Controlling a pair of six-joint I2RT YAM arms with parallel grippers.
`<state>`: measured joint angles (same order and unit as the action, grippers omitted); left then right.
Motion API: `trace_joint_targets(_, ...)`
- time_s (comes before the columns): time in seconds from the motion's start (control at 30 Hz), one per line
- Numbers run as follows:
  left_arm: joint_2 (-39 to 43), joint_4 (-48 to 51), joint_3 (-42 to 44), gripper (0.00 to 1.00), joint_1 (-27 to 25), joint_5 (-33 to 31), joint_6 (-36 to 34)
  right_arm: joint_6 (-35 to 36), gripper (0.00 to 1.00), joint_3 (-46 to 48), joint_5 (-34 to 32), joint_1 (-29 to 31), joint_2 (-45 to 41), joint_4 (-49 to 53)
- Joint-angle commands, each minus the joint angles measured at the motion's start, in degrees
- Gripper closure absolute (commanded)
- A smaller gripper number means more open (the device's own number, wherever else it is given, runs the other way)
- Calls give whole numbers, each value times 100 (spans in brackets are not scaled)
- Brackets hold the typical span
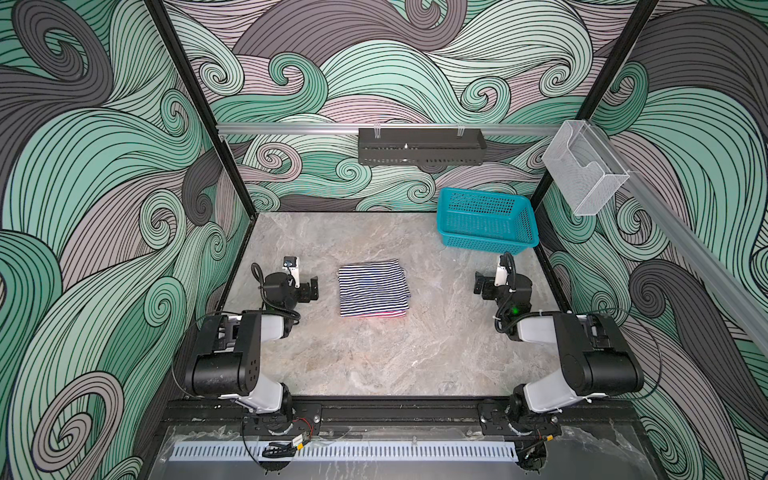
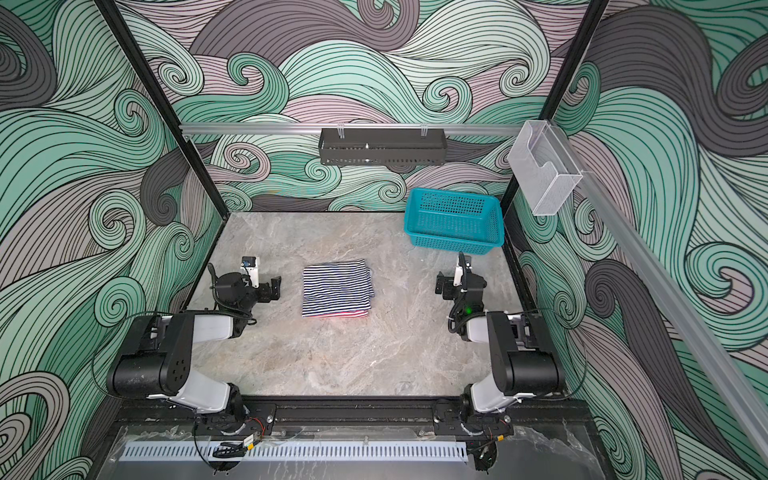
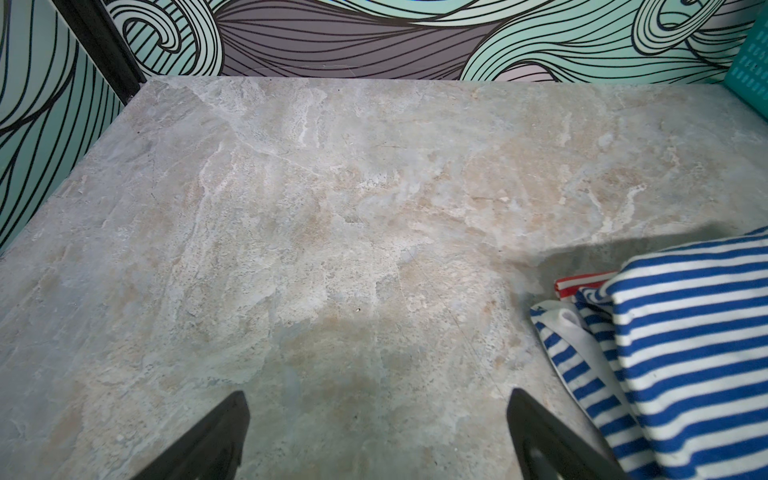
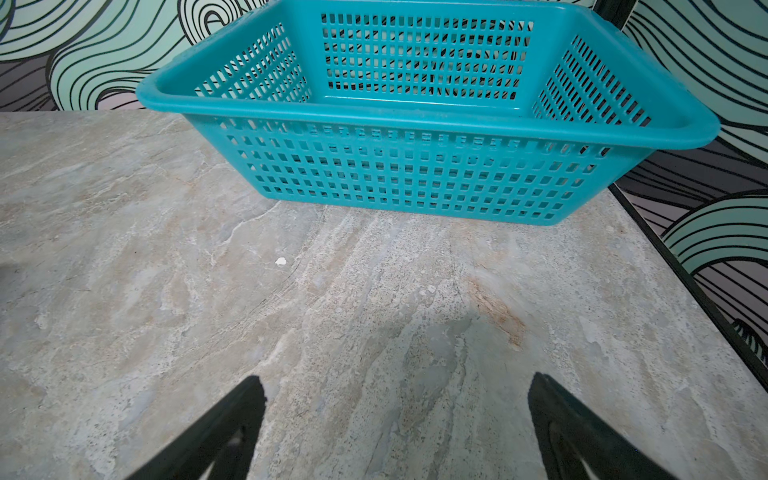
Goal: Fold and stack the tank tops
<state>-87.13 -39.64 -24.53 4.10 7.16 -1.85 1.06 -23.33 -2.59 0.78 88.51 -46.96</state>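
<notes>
a: where are the tank tops?

b: both lie in one folded pile at about the middle of the counter [image 1: 374,365]. the navy-and-white tank top [image 1: 372,286] is on top. the red-and-white tank top [image 1: 374,315] is under it, and only a thin red strip shows along the pile's near edge in both top views.

a: are the grippers holding anything?

b: no. the left gripper [image 1: 312,289] sits just beside the pile, toward the counter's left edge, with its jaws wide and empty. the right gripper [image 1: 480,284] stands well apart, toward the right edge, and its jaws are also wide and empty. each wrist view shows only bare counter between the fingers.

a: so what could go wrong?

b: the job looks about finished, so the risk is undoing it. in the left wrist view a white-trimmed strap [image 3: 582,345] and loose navy layers spill from the side of the pile that faces the left gripper. if that arm swings low toward the middle, a finger could snag the strap and drag the fold open. it could also slide the top piece off the red one. soft knit may slump from a mere nudge too.

a: anything else nearby?

b: a teal basket [image 1: 486,245] sits at the far right corner, apart from the pile. the right arm could bump it if it reaches far.
</notes>
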Motion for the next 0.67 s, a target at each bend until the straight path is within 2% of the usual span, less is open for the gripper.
trace_joint_targets(0.0,33,-1,-136,1,61,84,62,70,1,13,39,19,-47,-147)
trace_joint_targets(0.63,30,-1,-139,1,59,88,62,79,1,-6,57,19,-49,-115)
